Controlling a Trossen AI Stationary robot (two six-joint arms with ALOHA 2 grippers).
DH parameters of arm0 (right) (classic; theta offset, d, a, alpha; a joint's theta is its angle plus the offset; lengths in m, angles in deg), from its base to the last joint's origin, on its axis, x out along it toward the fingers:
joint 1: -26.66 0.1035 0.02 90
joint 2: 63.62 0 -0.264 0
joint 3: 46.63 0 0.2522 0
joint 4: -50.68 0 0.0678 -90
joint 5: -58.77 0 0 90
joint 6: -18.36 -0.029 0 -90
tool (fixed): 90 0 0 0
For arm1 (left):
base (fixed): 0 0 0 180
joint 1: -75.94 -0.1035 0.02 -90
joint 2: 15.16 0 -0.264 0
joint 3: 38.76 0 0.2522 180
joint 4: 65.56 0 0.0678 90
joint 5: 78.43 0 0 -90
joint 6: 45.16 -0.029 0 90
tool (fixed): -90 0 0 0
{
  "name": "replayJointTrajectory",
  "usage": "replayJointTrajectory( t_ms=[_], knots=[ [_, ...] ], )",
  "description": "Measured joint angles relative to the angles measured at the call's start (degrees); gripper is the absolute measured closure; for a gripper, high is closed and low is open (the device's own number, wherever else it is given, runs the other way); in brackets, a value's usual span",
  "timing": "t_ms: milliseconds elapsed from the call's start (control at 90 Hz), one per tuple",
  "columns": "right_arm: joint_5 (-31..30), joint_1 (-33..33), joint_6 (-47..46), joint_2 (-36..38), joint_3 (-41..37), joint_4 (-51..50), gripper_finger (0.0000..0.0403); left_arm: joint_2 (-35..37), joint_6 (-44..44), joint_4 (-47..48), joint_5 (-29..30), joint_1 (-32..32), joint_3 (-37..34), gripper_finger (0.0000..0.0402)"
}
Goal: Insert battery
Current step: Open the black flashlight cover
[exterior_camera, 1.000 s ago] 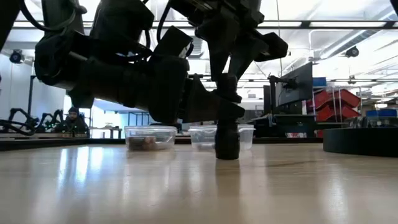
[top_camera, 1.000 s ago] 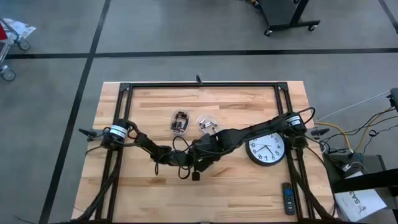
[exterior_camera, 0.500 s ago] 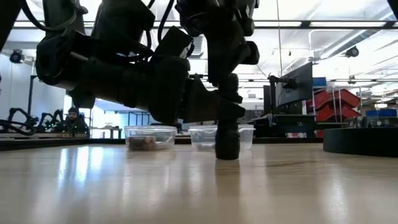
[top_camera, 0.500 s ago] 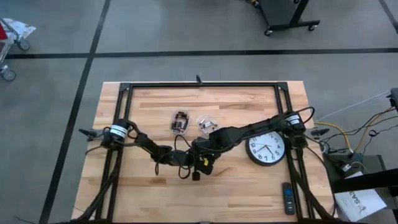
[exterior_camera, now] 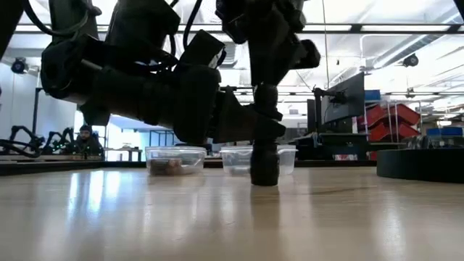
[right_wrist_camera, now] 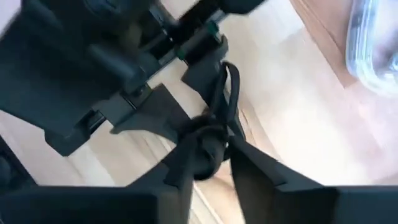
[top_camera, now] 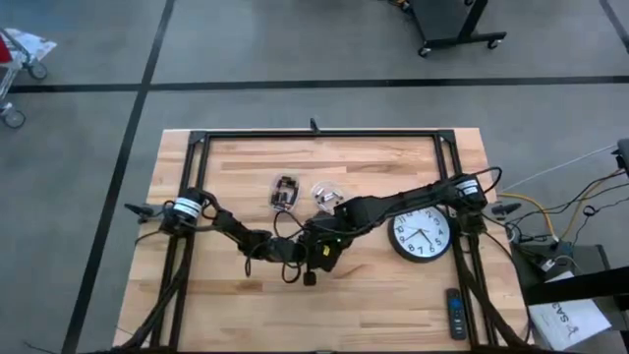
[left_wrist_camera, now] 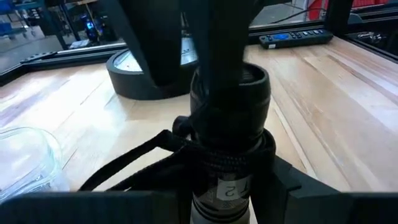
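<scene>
A: High view first. Wooden counter (top_camera: 393, 295), both arms meet near its middle. Left end effector (top_camera: 300, 267) comes in from the left and grips a small dark flashlight (top_camera: 309, 278) standing on end. Right end effector (top_camera: 322, 253) hangs right over it.

B: Other stuff up there?

A: Two clear plastic tubs behind the arms, one with dark bits (top_camera: 284, 193), one beside it (top_camera: 325, 196). Round clock (top_camera: 422, 235) face up on the right, remote (top_camera: 455, 314) at the front right edge.

B: Low view?

A: The flashlight (exterior_camera: 264, 163) stands upright on the counter (exterior_camera: 232, 217); left end effector (exterior_camera: 246, 127) clamps it from the side. Right end effector (exterior_camera: 266, 87) reaches down onto its top end, fingers narrow. Can't tell whether they hold a battery. Both tubs (exterior_camera: 175, 159) (exterior_camera: 239, 159) sit behind, and a person (exterior_camera: 85, 139) is far back in the room.

B: Left wrist?

A: Flashlight (left_wrist_camera: 229, 124) fills the middle, held between the left fingers (left_wrist_camera: 292, 183), a cord looped round it. A dark finger of the other arm drops onto its top. Clock (left_wrist_camera: 146, 71) and remote (left_wrist_camera: 292, 38) lie beyond.

B: Right wrist?

A: Looking down at the left end effector (right_wrist_camera: 186, 93) and the tangled cord (right_wrist_camera: 211, 134). A tub edge (right_wrist_camera: 376, 43) shows in the corner. No battery visible in any view.
</scene>
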Motion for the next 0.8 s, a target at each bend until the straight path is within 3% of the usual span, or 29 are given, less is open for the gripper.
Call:
replayJointTrajectory(
  t_ms=[200, 367, 544, 800],
  knots=[
    [0.1, 1.0, -1.7, -0.9, 0.0, 0.4, 0.0212, 0.0, 0.0, 0.0, 0.0, 0.0, 0.0, 0.0307],
    [-0.4, 1.3, -2.4, -2.1, 0.0, 1.0, 0.0189, 0.0, 0.1, 0.1, 0.1, 0.0, 0.0, 0.0307],
    [-3.1, 1.3, -2.4, -2.5, 0.0, 1.0, 0.0203, 0.0, 0.1, 0.2, 0.0, 0.0, 0.0, 0.0307],
    [-2.3, 1.3, -2.3, -2.4, 0.1, 0.9, 0.0269, 0.0, 0.3, 0.3, 0.0, 0.0, 0.0, 0.0307]
  ],
)
